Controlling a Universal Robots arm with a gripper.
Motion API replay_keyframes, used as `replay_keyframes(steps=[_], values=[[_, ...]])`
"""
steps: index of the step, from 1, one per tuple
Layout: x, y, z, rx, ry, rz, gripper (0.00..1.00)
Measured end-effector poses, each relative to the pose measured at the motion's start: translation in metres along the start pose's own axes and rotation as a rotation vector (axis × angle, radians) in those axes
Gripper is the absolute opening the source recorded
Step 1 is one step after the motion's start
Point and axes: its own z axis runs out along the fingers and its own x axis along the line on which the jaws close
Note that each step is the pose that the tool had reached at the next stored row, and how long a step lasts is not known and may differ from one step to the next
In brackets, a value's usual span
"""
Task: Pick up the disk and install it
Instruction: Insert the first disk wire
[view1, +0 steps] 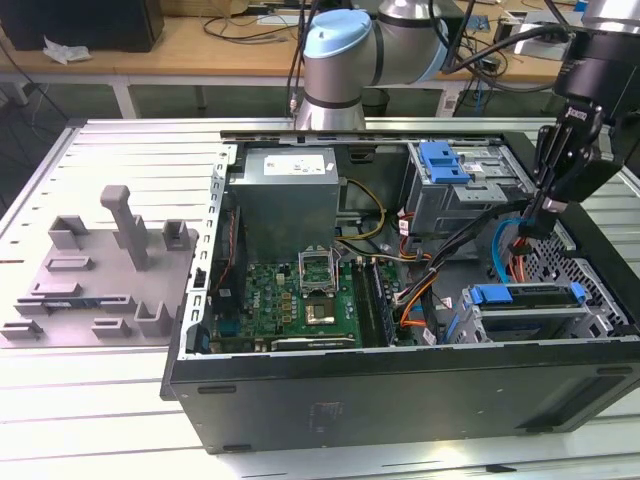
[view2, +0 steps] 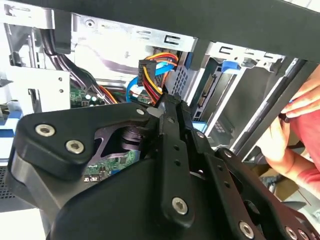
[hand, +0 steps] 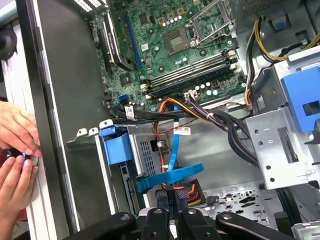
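Gripper (view1: 533, 212) hanging fingers-together over black metal PC case (view1: 400, 385); silver rectangular disk in blue plastic carrier (view1: 530, 312) sitting in bay below.
Disk prob. dense, stiff, shock-sensitive; taking it by carrier edges looking safest.

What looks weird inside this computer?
A person's hands are just outside the open case's wall while the tool hangs inside the case, close to a blue cable. Hands that near a robot arm look out of place. Nothing looks spilled or broken.
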Motion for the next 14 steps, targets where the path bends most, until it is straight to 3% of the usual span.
replay_keyframes(steps=[1,2,7,9,14], values=[[0.0031,0.0012,0.0009,0.0011,-0.0102,0.000,0.17],[0.0058,0.0017,0.0016,0.0017,-0.0142,0.000,0.17],[0.0154,0.0007,0.0040,0.0070,-0.0236,0.000,0.17],[0.0226,-0.0015,0.0061,0.0125,-0.0305,-0.003,0.17],[0.0247,-0.0024,0.0070,0.0162,-0.0368,-0.003,0.17]])
